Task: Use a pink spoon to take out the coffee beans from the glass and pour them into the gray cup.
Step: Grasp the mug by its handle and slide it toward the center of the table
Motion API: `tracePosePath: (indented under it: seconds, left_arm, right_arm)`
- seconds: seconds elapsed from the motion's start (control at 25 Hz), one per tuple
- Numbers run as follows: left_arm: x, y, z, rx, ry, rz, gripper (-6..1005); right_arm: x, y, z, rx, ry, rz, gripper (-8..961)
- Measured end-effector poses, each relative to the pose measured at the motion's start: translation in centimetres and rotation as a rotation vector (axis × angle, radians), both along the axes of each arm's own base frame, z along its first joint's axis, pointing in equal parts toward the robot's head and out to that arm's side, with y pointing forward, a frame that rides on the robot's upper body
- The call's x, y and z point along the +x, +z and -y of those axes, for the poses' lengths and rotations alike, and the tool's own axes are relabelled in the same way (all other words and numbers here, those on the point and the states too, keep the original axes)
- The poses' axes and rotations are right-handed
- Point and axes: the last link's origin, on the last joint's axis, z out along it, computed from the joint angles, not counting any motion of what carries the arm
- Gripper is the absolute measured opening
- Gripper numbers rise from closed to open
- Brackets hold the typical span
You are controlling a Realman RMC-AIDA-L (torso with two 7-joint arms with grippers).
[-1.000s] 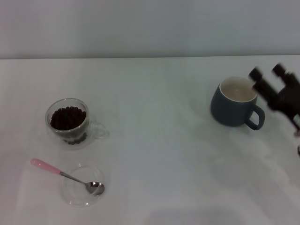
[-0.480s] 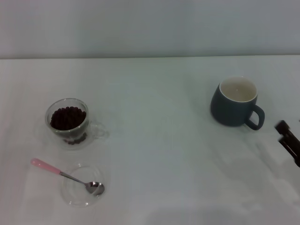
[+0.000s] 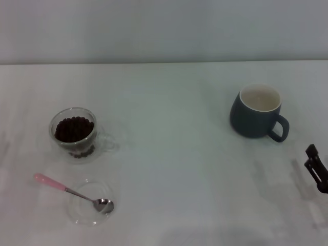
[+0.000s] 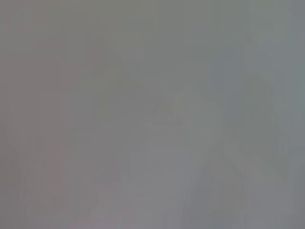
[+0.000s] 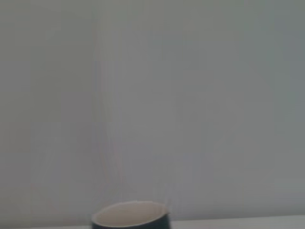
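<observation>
Lying diagonally: pink spoon (image 3: 72,192), handle far-left, bowl in dish (image 3: 87,205) | right tool (image 3: 316,173) state unclear

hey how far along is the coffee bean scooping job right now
Nothing looks done yet. The coffee beans fill the glass, the gray cup shows only its cream inside, and the pink spoon lies untouched with its bowl in a clear dish. The right pincer sits at the table's right edge, holding nothing. Picking up the spoon, scooping and pouring all remain.
</observation>
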Motion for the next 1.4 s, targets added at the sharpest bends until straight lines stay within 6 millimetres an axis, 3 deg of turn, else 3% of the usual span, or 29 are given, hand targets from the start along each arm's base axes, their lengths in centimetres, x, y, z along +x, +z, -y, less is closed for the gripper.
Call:
tracePosePath:
  seconds: [0.32,0.64,0.96,1.4]
  left_arm:
    - [1.1,-0.4,-1.3,-0.008,-0.029,0.014,857]
    - [1.5,-0.4,-2.2,-0.008,-0.029,0.019,856]
    - [1.7,-0.4,-2.6,-0.004,-0.035,0.021,857]
    - [1.4,0.1,-2.7,0.018,-0.017,0.025,858]
  right_arm:
    - [-2.6,-1.6,-1.9,0.041,-0.109,0.048,831]
    - [-3.9,-2.7,-4.2,0.015,-0.195,0.084,812]
    - [-4.2,-3.5,-5.9,-0.053,-0.186,0.075,794]
    - [-3.3,-3.2,-8.3,-0.081,-0.203,0.104,793]
